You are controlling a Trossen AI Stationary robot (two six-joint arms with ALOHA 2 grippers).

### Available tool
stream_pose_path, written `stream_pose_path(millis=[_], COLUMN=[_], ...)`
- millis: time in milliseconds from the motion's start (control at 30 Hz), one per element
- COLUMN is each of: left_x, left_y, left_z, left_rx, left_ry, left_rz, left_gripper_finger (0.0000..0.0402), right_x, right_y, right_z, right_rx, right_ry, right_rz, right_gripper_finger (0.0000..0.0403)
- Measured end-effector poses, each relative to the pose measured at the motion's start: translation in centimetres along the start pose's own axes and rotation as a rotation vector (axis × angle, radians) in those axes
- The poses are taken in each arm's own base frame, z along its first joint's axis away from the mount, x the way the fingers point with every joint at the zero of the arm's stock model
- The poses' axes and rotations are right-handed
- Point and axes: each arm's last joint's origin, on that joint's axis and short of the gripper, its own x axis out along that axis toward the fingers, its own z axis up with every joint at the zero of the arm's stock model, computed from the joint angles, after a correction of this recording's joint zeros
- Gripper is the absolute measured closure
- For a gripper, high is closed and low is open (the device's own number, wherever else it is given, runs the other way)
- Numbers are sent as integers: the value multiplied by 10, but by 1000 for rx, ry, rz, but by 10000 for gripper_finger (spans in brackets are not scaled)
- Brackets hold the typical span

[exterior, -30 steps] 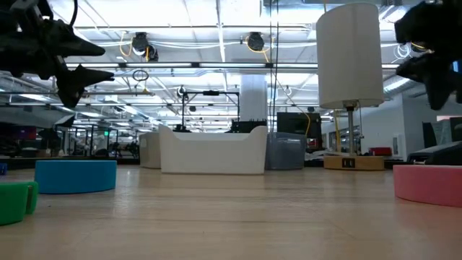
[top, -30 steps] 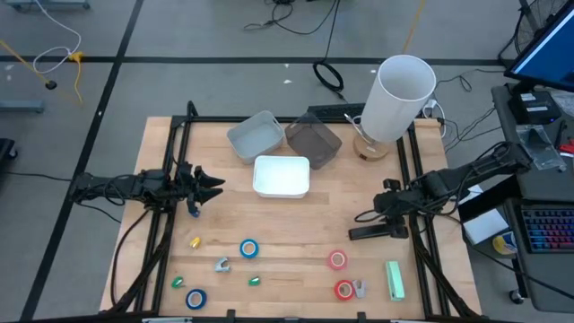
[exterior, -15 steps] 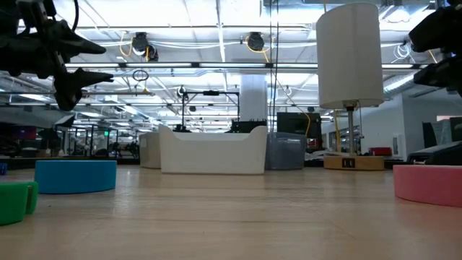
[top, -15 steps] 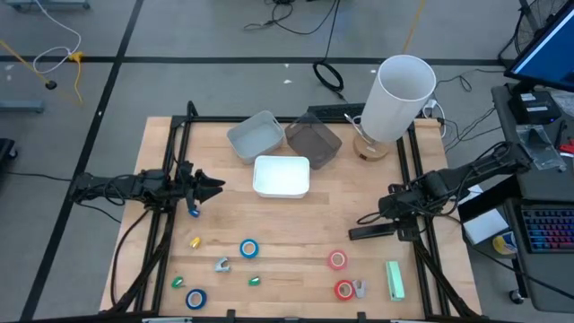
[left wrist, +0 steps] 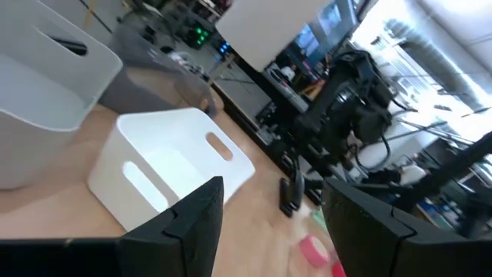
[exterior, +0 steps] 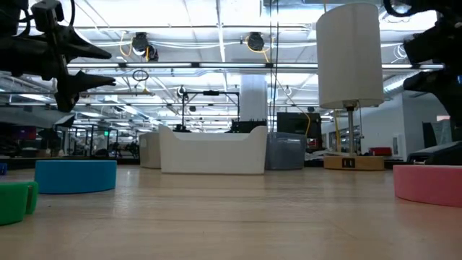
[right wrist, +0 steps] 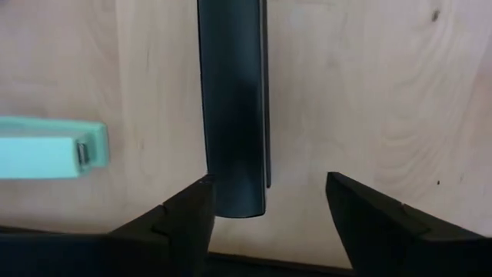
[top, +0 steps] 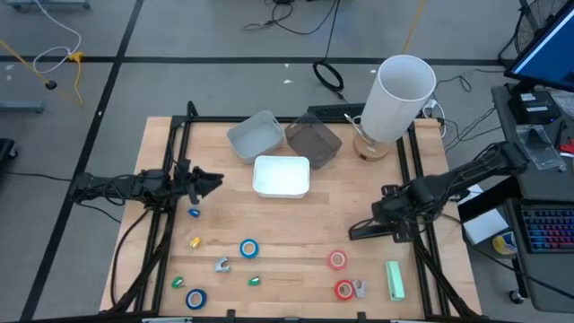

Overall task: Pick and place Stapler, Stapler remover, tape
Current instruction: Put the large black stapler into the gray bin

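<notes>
From my right wrist view I saw what the low view hid: the right tool (right wrist: 265, 201) hung spread wide, gripping nothing, above the near end of the black stapler (right wrist: 233, 100), a mint stapler (right wrist: 52, 148) beside it. The left tool (top: 208, 182), also released, hovered off the counter (top: 296, 242) beside the white bin (top: 282, 176).

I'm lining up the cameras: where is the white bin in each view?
High view: white bin mid-table, behind centre.
Low view: centre, far side.
Left wrist view: centre-left.
Right wrist view: not in it.
Landmark: light grey bin beside it.
</notes>
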Motion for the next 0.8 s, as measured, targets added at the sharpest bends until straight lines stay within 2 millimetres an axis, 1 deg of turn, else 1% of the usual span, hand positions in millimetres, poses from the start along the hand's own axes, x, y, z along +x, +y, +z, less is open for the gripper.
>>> stream_pose_path(millis=[133, 267, 367, 467, 800], left_x=[0, 0, 0, 0, 0], left_y=[0, 0, 0, 0, 1], left_z=[0, 0, 0, 0, 0], left_rx=[53, 111, 130, 132, 151], left_ry=[-11, -11, -12, -11, -15], left_rz=[13, 13, 13, 14, 19], left_gripper_finger=[183, 183, 183, 183, 183], right_x=[6, 9, 11, 13, 39], right_y=[1, 3, 4, 4, -1], right_z=[4, 9, 10, 9, -2], right_rx=[-15, -5, -4, 18, 102], right_ry=[32, 39, 46, 56, 93], right_rz=[-7, 20, 65, 71, 58], right_gripper_finger=[133, 121, 120, 125, 133])
